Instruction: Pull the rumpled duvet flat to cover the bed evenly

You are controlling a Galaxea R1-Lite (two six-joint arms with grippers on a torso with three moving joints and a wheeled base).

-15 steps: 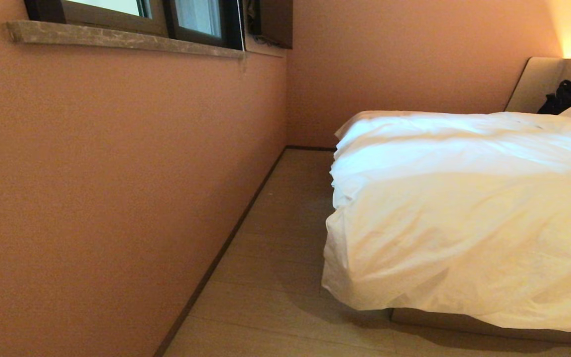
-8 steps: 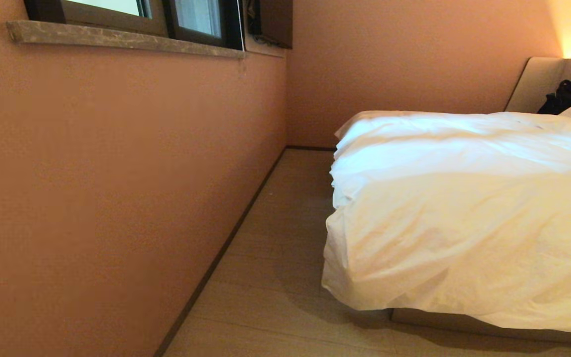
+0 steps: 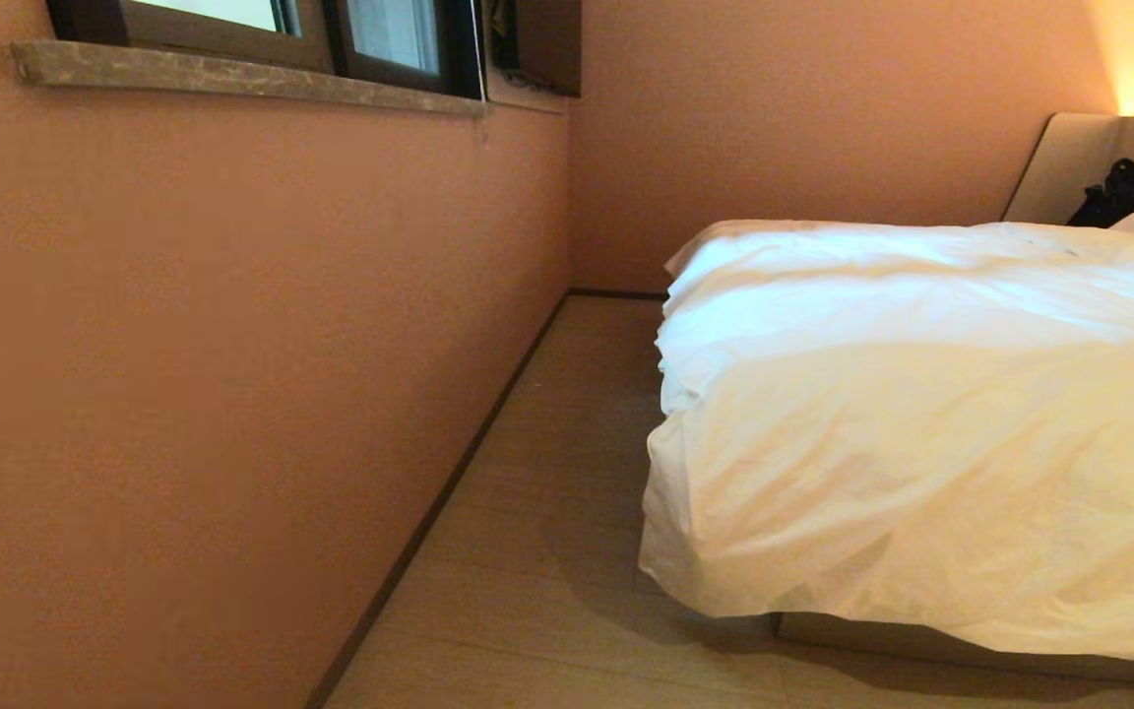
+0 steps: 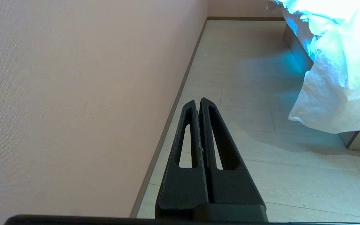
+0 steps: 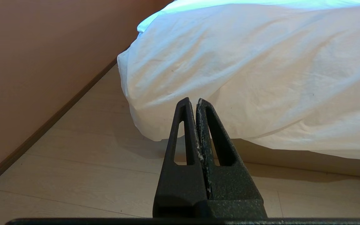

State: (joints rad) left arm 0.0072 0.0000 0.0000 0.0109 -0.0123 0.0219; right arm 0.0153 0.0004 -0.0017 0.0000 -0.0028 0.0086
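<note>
- Terracotta wall [image 3: 232, 345] runs close along the bed's [image 3: 921, 638] left side, leaving a narrow floor [image 3: 547, 551] aisle.
- Duvet [image 3: 921, 443] lies bunched on the bed, its foot corner drooping over the base, nearly to the floor.
- Left gripper [image 4: 197, 102] and right gripper [image 5: 192, 101]: fingers pressed together, holding nothing, both well short of the duvet.
- Step, I judge: approach. Open the fingers first and pinch the hanging corner hem, not the puffy middle.
- Keep the left arm off the wall; pull towards the foot.

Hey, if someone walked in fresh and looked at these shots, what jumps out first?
The puffy white duvet dominates the right of the head view, hanging wrinkled over the bed's near corner almost to the floor. Left of it runs a bare terracotta wall under a window sill. Both grippers, left and right, are shut and holding nothing.
</note>
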